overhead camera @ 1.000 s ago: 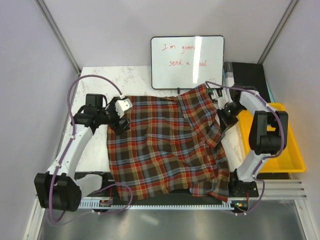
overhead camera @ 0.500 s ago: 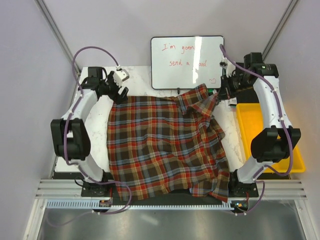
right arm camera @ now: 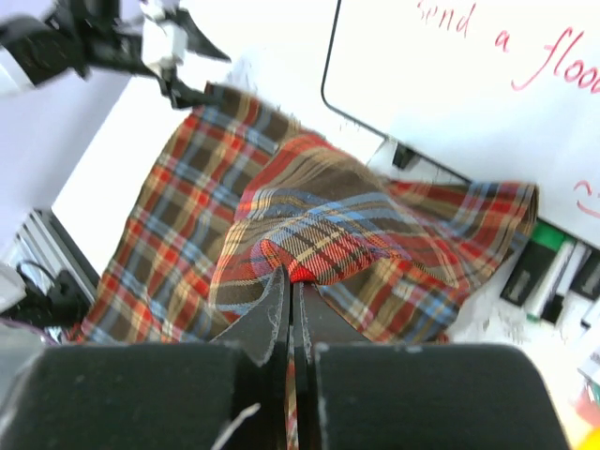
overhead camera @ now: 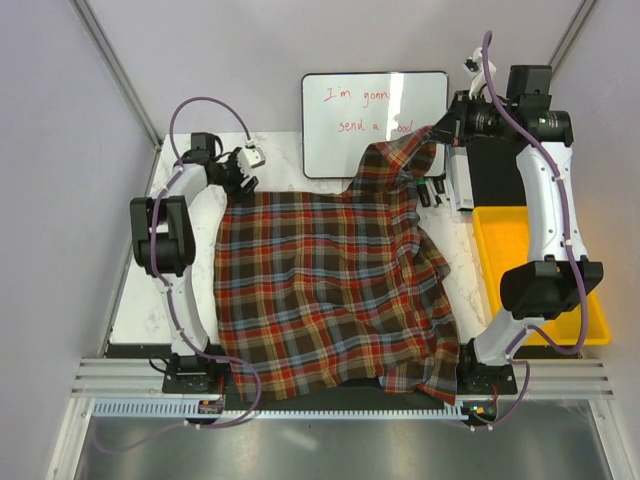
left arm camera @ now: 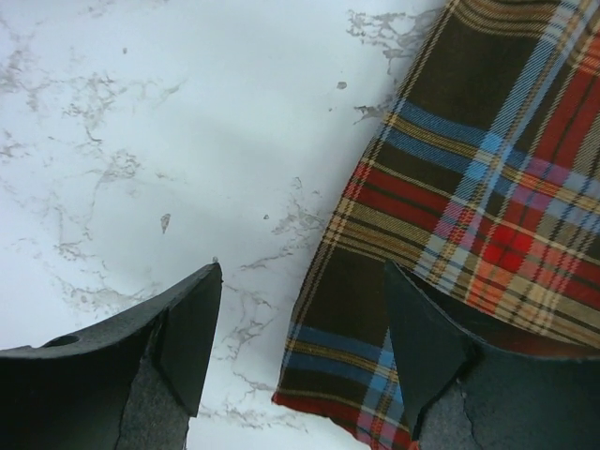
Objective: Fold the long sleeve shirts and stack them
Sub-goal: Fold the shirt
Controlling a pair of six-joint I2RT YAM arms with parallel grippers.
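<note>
The right gripper [right arm camera: 289, 281] is clenched on a bunched fold of the plaid long sleeve shirt [overhead camera: 320, 290], holding that corner up in front of the whiteboard's [overhead camera: 335, 150] lower right edge. The left gripper [left arm camera: 302, 272] stands released, jaws apart over the shirt's far left corner, just left of the whiteboard. The rest of the shirt lies spread below the whiteboard. The board's red handwriting reads "I'm gonn…" and "send a flood", partly lost in glare.

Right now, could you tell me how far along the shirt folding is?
Done: plaid shirt spread on the table. In hand: the right pincer, shut on its far right part, holds that raised; the left pincer stands open over its far left corner. Left: folding and stacking.
</note>
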